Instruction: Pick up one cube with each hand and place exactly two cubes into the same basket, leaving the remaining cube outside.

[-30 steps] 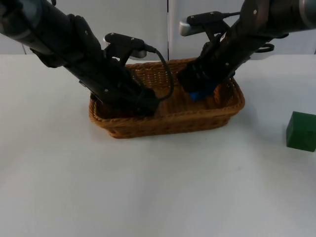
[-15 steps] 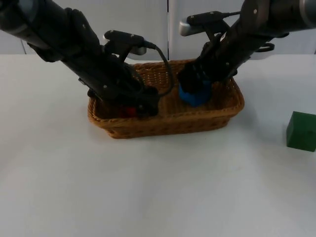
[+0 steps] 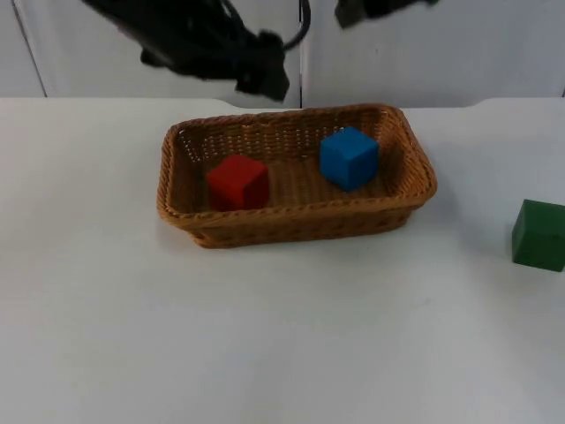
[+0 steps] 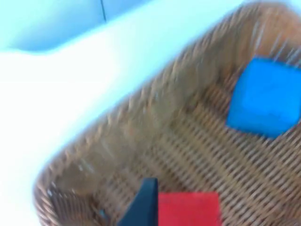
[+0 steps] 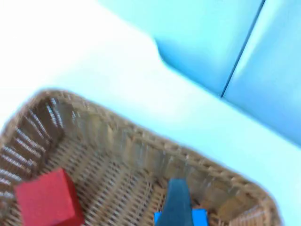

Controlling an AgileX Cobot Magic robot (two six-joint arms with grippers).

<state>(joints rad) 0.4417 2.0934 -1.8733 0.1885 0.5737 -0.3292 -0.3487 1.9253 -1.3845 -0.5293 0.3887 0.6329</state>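
Observation:
A red cube (image 3: 237, 181) lies in the left half of the wicker basket (image 3: 291, 221), and a blue cube (image 3: 349, 157) lies in its right half, both free. The green cube (image 3: 539, 234) stands on the table at the far right, outside the basket. My left gripper (image 3: 263, 78) hangs open and empty, high above the basket's far rim. In the left wrist view its fingertip (image 4: 143, 202) stands beside the red cube (image 4: 188, 208), with the blue cube (image 4: 264, 98) further off. My right arm (image 3: 380, 9) is raised too, its gripper open; its fingertip (image 5: 178, 200) is over the blue cube (image 5: 198, 217).
The basket sits mid-table, close to the grey partition wall (image 3: 441, 44). White table top (image 3: 265, 336) stretches in front of the basket and to both sides of it.
Both grippers have let go of their cubes and risen out of the basket toward the wall. The red and blue cubes stay in the basket, now uncovered.

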